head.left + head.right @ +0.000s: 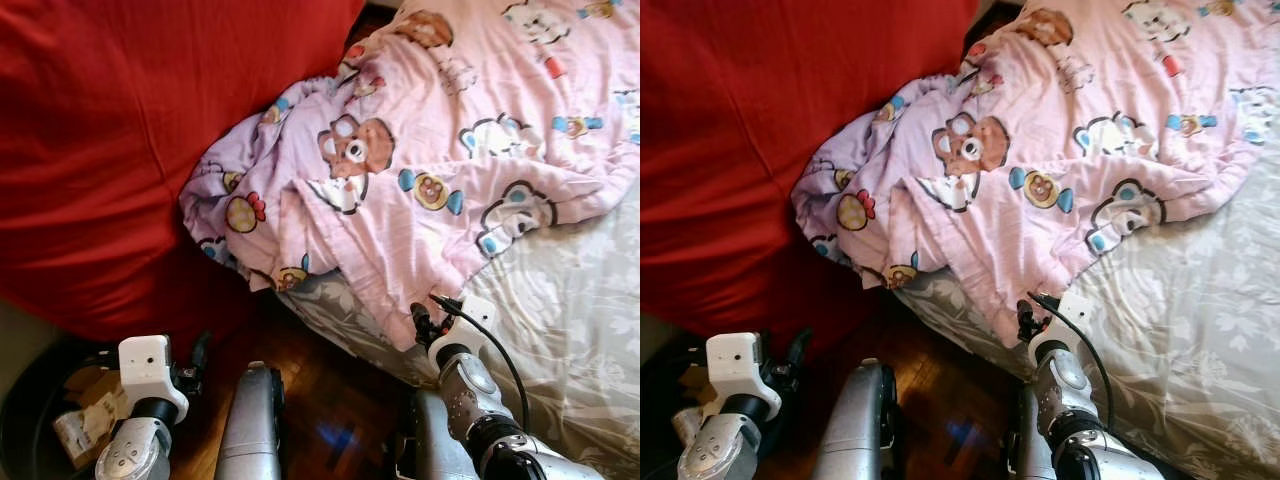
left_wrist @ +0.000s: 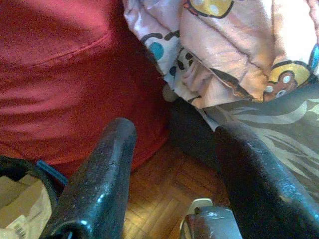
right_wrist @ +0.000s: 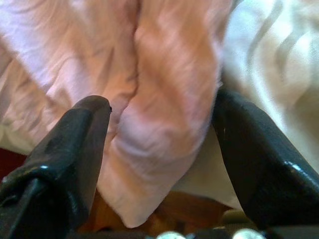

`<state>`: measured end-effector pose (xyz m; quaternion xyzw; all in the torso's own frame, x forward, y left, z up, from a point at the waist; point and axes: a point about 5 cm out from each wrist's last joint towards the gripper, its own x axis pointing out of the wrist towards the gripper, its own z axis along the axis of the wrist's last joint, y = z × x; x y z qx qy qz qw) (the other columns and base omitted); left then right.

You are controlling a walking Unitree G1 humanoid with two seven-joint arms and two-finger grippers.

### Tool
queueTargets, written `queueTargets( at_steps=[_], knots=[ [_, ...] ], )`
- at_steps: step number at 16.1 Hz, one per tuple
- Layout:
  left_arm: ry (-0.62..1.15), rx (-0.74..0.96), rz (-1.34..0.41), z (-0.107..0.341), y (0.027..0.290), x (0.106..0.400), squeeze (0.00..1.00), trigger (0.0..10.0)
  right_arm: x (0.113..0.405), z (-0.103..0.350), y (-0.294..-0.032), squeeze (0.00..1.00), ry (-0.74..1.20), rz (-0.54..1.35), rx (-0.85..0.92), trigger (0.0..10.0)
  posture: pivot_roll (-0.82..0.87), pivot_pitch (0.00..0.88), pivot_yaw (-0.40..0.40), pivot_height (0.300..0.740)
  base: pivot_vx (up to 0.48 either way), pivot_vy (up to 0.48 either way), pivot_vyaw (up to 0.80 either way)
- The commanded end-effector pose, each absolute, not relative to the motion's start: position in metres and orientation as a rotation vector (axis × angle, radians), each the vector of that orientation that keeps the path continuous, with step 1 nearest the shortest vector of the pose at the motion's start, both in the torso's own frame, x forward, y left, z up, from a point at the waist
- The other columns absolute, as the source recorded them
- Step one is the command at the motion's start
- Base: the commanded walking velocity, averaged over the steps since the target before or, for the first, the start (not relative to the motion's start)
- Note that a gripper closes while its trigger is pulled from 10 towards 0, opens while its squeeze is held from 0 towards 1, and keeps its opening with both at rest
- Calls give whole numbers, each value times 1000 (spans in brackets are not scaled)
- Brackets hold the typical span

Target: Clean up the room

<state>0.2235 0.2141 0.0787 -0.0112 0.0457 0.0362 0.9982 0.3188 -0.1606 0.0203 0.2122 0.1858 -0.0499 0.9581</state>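
A pink quilt (image 1: 430,170) printed with cartoon bears lies crumpled across the bed, one corner hanging over the bed's near edge. My right gripper (image 3: 159,107) is open at that hanging corner, with a fold of the pink cloth (image 3: 159,124) between its two fingers. From the head it shows just right of the quilt's lowest corner (image 1: 420,320). My left gripper (image 2: 174,132) is open and holds nothing. It hovers high over the wooden floor (image 2: 164,189), at the lower left beside the red cushion (image 1: 197,355).
A large red cushion (image 1: 110,150) spreads over the left side and touches the quilt. The bed wears a grey floral sheet (image 1: 570,310). A black bin (image 1: 30,400) with cardboard and paper scraps (image 1: 90,410) stands at the bottom left. Dark parquet (image 1: 330,410) runs between cushion and bed.
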Motion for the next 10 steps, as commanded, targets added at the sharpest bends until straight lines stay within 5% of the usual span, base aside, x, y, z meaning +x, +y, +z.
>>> queueTargets(
  at_steps=[1,5,6,10],
  knots=[
    [128,4,68,75,216,217,0,10000,312,11,-155,0,424,-98,485,10000,242,327,65,597,0,0,0],
    [150,17,69,75,217,208,0,10000,315,14,-143,0,415,-40,556,10000,252,336,71,597,0,0,0],
    [158,18,70,74,217,205,0,10000,315,15,-143,0,409,-39,563,0,253,337,72,597,0,0,0],
    [171,19,66,73,216,204,0,10000,316,15,-143,0,402,-36,568,0,252,341,77,597,0,0,0]
  ],
)
